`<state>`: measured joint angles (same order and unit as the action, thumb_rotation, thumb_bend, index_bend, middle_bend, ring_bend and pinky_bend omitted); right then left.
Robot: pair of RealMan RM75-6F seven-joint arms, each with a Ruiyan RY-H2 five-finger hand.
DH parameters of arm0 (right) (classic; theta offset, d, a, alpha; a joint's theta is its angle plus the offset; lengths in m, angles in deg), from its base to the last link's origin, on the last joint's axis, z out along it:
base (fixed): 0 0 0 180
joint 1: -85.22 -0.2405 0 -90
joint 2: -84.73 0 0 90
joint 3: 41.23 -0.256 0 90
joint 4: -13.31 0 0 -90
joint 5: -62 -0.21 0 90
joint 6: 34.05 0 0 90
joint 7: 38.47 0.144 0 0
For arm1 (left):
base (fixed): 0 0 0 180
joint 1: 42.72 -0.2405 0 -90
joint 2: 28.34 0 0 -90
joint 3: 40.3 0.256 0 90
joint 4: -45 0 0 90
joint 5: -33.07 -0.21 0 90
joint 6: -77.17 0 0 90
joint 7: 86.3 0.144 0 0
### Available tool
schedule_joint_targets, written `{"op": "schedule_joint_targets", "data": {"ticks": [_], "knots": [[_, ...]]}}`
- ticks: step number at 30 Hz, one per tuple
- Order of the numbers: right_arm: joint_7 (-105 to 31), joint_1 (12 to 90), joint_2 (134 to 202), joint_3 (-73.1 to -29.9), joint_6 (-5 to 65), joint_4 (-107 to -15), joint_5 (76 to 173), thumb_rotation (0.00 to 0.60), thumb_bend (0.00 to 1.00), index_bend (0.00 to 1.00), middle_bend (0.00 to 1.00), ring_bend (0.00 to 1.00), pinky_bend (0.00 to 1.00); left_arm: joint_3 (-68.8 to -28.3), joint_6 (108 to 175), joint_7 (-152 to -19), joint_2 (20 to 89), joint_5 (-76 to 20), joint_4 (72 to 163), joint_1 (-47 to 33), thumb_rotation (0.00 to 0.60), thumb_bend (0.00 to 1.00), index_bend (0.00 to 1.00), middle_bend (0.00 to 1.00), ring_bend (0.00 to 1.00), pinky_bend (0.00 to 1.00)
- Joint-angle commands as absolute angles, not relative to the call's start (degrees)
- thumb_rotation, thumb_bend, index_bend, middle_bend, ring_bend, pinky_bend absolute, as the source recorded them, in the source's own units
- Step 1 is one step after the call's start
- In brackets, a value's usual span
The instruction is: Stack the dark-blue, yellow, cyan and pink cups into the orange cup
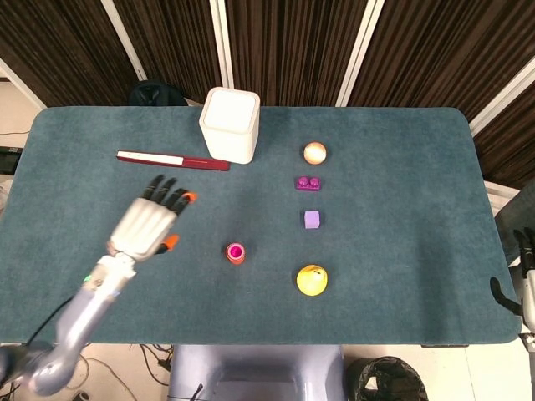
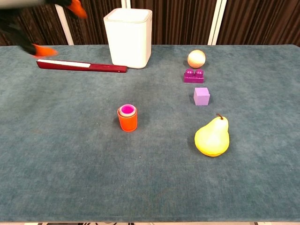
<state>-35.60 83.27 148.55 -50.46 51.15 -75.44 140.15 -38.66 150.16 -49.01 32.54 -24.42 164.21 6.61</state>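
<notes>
The worktop (image 1: 401,284) carries the white bin (image 1: 229,124) at the back. The left hand (image 1: 149,225) hovers empty with fingers spread, well clear of the stack; the right hand is barely visible at the table's right edge. The orange cup (image 2: 127,121) stands upright mid-worktop with the pink cup (image 2: 126,110) nested innermost, so stacking looks complete.

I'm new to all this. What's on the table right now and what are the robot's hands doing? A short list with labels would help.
Cups: orange cup upright, pink cup nested inside at the top
Left hand: fingers spread, holding nothing, left of the cups
Right hand: barely visible at the table's right edge, state unclear
Fruit: pear, round pale fruit
Blocks: purple cube, magenta brick
Back of table: white bin, red-and-white stick
</notes>
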Motion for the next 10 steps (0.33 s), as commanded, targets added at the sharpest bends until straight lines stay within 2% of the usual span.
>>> {"op": "schedule_joint_targets", "data": {"ticks": [1, 10], "knots": [[-35.16, 82.94, 148.61, -49.71, 51.51, -75.34, 142.15, 0.6, 0.42, 0.04, 0.0, 0.06, 0.0, -33.32, 155.61, -56.81, 24.83, -34.0, 167.38, -1.64, 0.6, 0.29, 0.12, 0.14, 0.0, 0.0], [-34.33, 82.28, 149.05, -48.1, 52.43, -74.65, 146.92, 0.6, 0.42, 0.04, 0.0, 0.06, 0.0, -28.8, 161.29, -69.03, 20.58, -44.61, 161.77, -11.75, 0.6, 0.28, 0.12, 0.14, 0.0, 0.0]]}}
